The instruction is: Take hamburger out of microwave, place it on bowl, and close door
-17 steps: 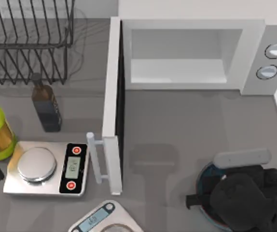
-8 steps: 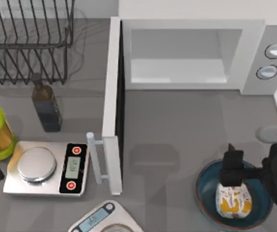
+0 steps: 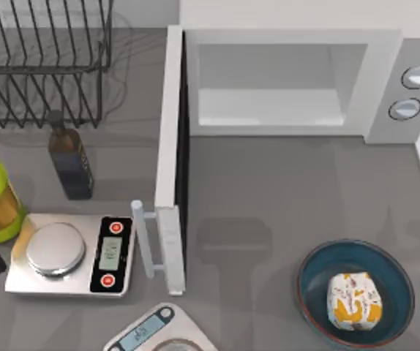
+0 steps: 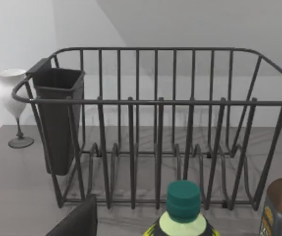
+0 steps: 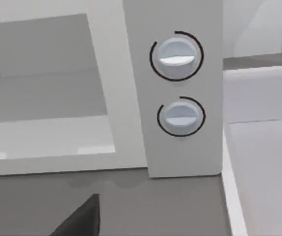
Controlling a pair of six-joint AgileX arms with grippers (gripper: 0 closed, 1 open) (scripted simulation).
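While the dark wire dish rack [image 3: 45, 62] and the silver kitchen scale [image 3: 67, 254] occupy the left of the grey worktop [image 3: 268, 190], the tall white microwave door [image 3: 170, 161] stands swung wide open beside them. The large white boxy microwave [image 3: 290, 80] shows its pale cavity. At the right, the white-wrapped hamburger with orange patches [image 3: 354, 300] rests inside the round teal-blue bowl [image 3: 312, 274], touched by no gripper.

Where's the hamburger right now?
In the top view, the hamburger sits inside the bowl near the table's front right, in front of the microwave, whose door stands open to the left.
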